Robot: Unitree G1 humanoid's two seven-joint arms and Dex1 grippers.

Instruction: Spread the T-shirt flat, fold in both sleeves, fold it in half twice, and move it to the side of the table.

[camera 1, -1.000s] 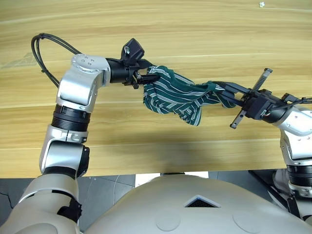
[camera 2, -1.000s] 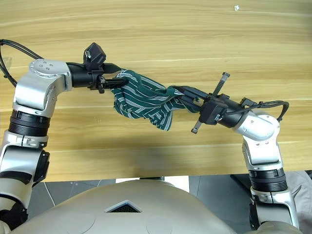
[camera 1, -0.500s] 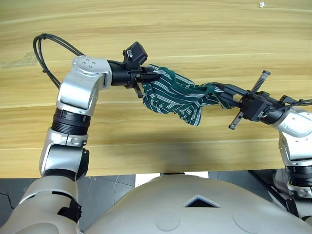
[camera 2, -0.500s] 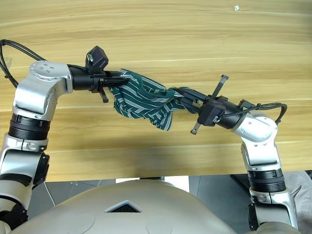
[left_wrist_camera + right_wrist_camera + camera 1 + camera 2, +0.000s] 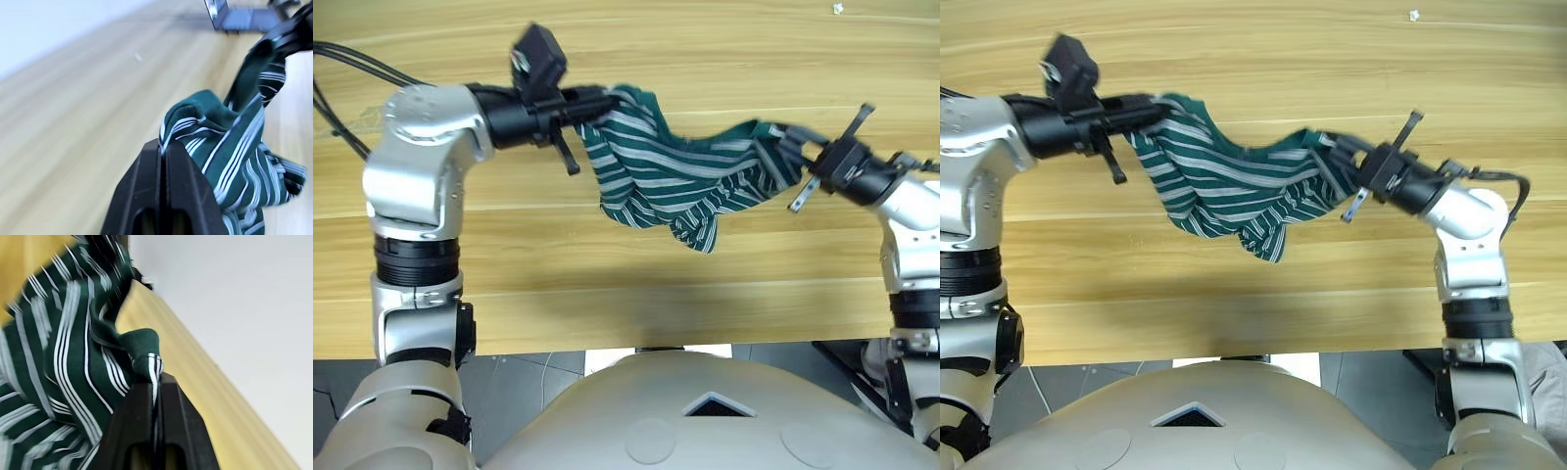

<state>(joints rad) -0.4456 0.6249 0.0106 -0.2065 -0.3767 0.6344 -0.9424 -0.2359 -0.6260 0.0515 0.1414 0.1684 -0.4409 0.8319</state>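
Evidently mid-spreading, the left tool and right tool were each clamped shut on the green white-striped fabric T-shirt, which sagged between them above the light wooden worktop; next it likely needed stretching and laying flat.

**T-shirt**. Dark green with grouped thin white stripes.

- **State:** crumpled and unfolded, with the fabric bunched in loose folds. The sleeves cannot be told apart.
- **Pose:** held above the table, slung between two pinched points.
  - One edge is clamped in the left gripper at the higher end.
  - Another edge is clamped in the right gripper at the lower end.
  - The top edge sags between them. The bulk droops beneath, ending in a corner that points down.
- **Position:** over the middle of the table, toward its near edge.
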